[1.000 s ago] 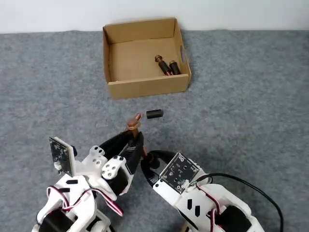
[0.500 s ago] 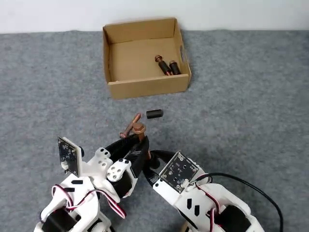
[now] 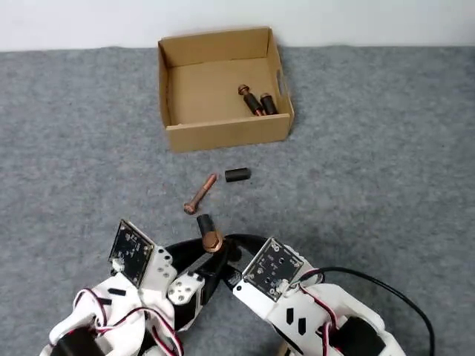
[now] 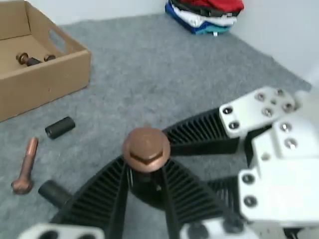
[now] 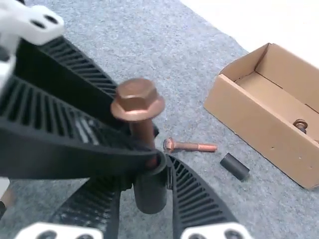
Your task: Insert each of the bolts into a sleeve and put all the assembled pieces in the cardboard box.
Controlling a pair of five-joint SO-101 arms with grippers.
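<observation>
From above, on a grey carpeted tabletop (image 3: pixel 386 148): cardboard box (image 3: pixel 223 137) at the far side with two assembled pieces (image 3: pixel 257 101) inside; nearer, a loose sleeve (image 3: pixel 237 176) and a loose bolt (image 3: pixel 200 194), just apart; nearest, a held bolt (image 3: pixel 212 241) between both arms. From the right wrist: right gripper (image 5: pixel 149 184) clamped on a black sleeve (image 5: pixel 150 196) under the copper head, left gripper (image 5: pixel 148 147) pinched shut on the shank just above. From the left wrist: hex head seen from above between the closed fingers (image 4: pixel 99 194), plus a dark cylinder (image 4: pixel 51 191) lying on the carpet near the loose bolt's head
</observation>
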